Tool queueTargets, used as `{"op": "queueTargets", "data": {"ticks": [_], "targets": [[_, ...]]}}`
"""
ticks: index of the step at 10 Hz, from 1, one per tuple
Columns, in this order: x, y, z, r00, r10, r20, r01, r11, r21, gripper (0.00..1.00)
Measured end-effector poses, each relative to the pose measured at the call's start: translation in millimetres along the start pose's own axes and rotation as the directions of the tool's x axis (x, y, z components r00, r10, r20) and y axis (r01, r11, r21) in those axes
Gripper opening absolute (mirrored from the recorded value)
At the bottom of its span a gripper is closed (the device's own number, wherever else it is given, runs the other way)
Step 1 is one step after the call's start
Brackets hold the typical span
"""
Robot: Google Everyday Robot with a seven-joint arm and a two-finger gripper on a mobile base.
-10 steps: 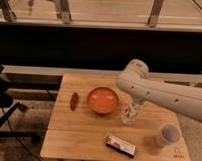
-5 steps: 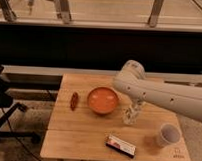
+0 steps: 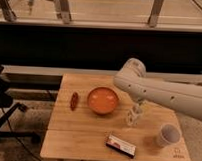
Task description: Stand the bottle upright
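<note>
The tool (image 3: 141, 99) hangs just right of the orange bowl (image 3: 103, 100), well above the bench (image 3: 82, 139), and seems to sit right at the bottle (image 3: 131, 117), a pale shape there; whether it grips it I cannot tell. To do this well, I'd set the base flat on the wood before letting go, clear of the bowl's rim, well away from the white cup (image 3: 167, 136).
</note>
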Motion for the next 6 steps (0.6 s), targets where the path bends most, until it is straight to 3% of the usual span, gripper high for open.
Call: {"op": "queueTargets", "data": {"ticks": [3,6], "targets": [[5.8,0.0,-2.5,0.995,0.035,0.093,-0.034,0.999,-0.009,0.8],[5.6,-2.3,-4.0,0.989,0.035,0.143,-0.034,0.999,-0.008,0.8]]}}
